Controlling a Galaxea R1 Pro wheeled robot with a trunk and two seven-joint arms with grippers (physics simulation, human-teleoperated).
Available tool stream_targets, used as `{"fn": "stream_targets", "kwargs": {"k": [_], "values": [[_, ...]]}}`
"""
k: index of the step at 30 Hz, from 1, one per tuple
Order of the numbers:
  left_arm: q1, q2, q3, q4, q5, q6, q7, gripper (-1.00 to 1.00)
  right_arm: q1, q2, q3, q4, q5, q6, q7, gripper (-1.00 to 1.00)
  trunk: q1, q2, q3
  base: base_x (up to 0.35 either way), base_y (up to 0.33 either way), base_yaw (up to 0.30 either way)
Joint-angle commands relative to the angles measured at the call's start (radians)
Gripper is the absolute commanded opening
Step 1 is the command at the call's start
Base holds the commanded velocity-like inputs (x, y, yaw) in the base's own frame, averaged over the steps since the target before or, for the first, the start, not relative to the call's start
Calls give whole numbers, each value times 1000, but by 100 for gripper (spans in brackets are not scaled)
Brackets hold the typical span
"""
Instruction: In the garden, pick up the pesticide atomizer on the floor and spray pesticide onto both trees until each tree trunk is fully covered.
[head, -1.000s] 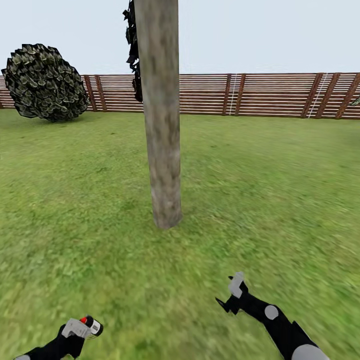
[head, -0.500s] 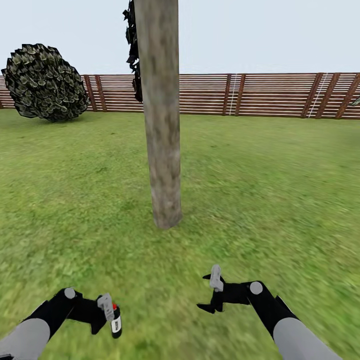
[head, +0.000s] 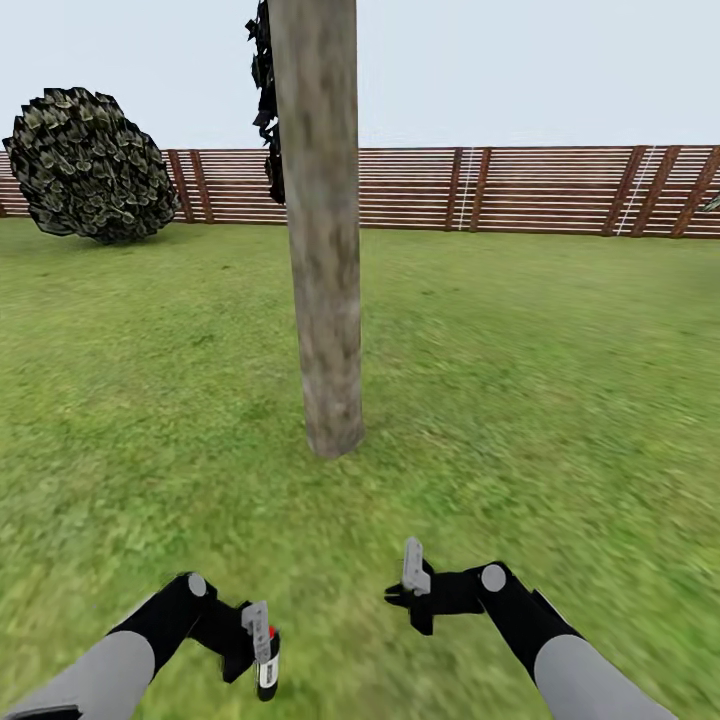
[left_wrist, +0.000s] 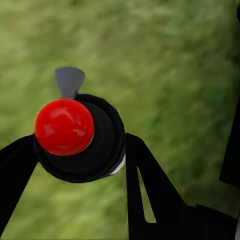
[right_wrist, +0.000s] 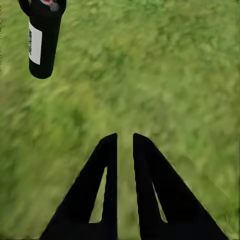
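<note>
While clamped: atomizer (left_wrist: 80, 137) inside left gripper (left_wrist: 80, 165).

Floor (head: 560, 380): blurry green grass lawn, flat, stretching to back. Tree trunk (head: 322, 250), mottled grey-beige, stands upright on grass, centre. Round dark leafy bush (head: 90, 165) sits on grass far left. Brown slat fence (head: 520, 190) bounds lawn's far edge.

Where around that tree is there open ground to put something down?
Open grass lies on every side of the tree trunk, back to the fence. A round bush crowds the far left corner. Nearest the robot, the left end effector with its atomizer and the right end effector take the room.
</note>
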Motion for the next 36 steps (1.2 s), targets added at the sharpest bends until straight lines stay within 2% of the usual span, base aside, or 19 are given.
{"fn": "stream_targets", "kwargs": {"k": [1, 3, 4, 8, 12, 20, 28, 36], "values": [[0, -12, -2, 0, -1, 0, 0, -100, 0, 11, 0, 0, 1, 1, 0, -100, 0, 0, 0, 0, 0, 0], [0, -27, -3, 0, -1, 0, 0, -100, 0, 31, 1, 0, 8, 1, 0, -100, 0, 0, 0, 0, 0, 0], [-1, -37, -4, -1, -1, 0, -1, -100, 0, 44, 1, -1, 26, 1, -1, -100, 0, 0, 0, 0, 0, 0], [-2, -61, -12, -2, -1, -1, -1, -100, 0, 69, 0, -5, 86, 3, -2, -100, 0, 0, 0, 0, 0, 0], [-7, -76, -32, -2, -1, -1, -1, -100, 0, 97, 0, -7, 118, 3, -2, -100, 0, 0, 0, 0, 0, 0], [-12, -96, -40, -8, 0, -5, -3, -100, 0, 103, 0, -9, 124, 3, -2, -100, 0, 0, 0, 0, 0, 0], [-13, -132, -39, -19, 0, -8, -2, -100, 0, 103, 0, -9, 124, 3, -2, -100, 0, 0, 0, 0, 0, 0], [-14, -146, -38, -30, 1, -9, -1, -100, 0, 103, 0, -9, 124, 2, -2, -100, 0, 0, 0, 0, 0, 0]]}}
